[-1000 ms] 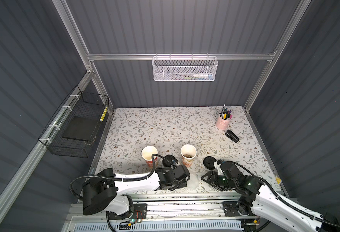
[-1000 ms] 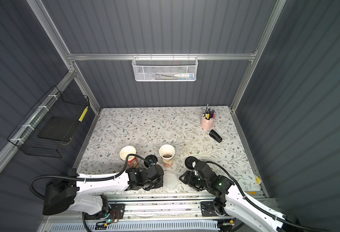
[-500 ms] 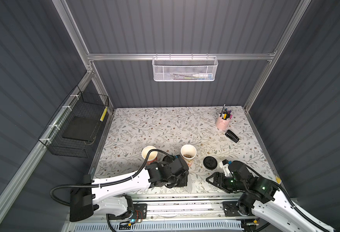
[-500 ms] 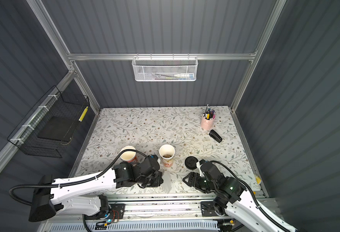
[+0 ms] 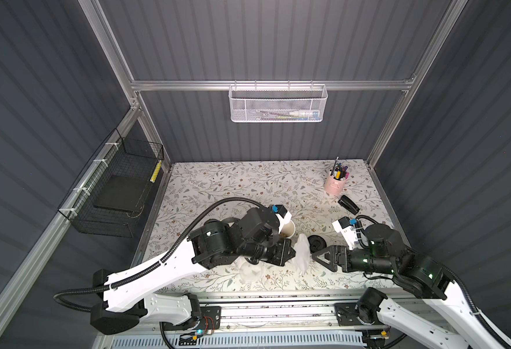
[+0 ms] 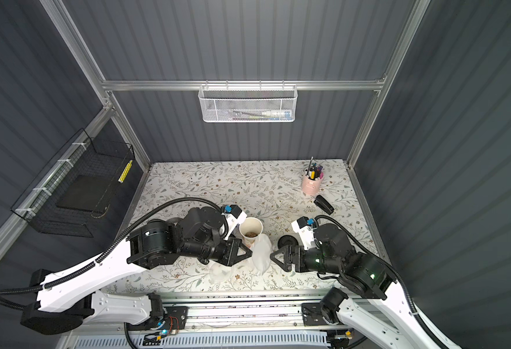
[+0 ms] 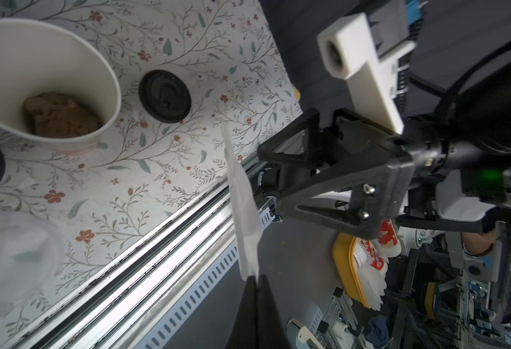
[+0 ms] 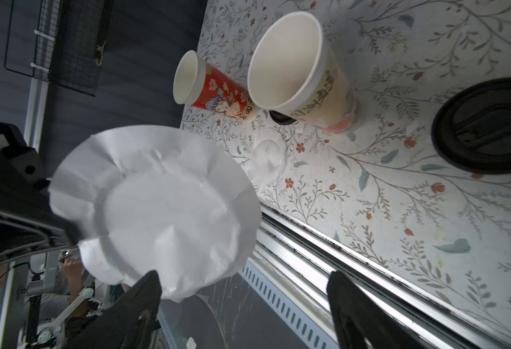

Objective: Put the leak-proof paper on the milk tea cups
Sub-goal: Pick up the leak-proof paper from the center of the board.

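Observation:
My left gripper (image 7: 255, 278) is shut on the edge of one leak-proof paper (image 8: 163, 208), a round crinkled white sheet held upright above the table's front part (image 5: 302, 253) (image 6: 261, 252). My right gripper (image 8: 242, 287) faces the sheet, open, its fingers clear of it (image 5: 316, 256). A second leak-proof paper (image 5: 249, 272) (image 8: 267, 157) lies flat on the table. One milk tea cup (image 5: 289, 231) (image 7: 51, 54) stands just behind the grippers with brown contents at its bottom. The other, red-patterned cup (image 8: 218, 90) stands beyond it; my left arm hides it in both top views.
A black lid (image 5: 316, 241) (image 8: 486, 127) lies by my right gripper; another black lid (image 8: 281, 117) peeks out behind the near cup. A pink pen pot (image 5: 335, 182) and black stapler (image 5: 349, 205) sit at the back right. The table's front rail (image 7: 157, 229) lies below the sheet.
My left gripper has lifted one sheet off the table and turned it upright toward the right gripper. The right gripper's jaws have opened wider.

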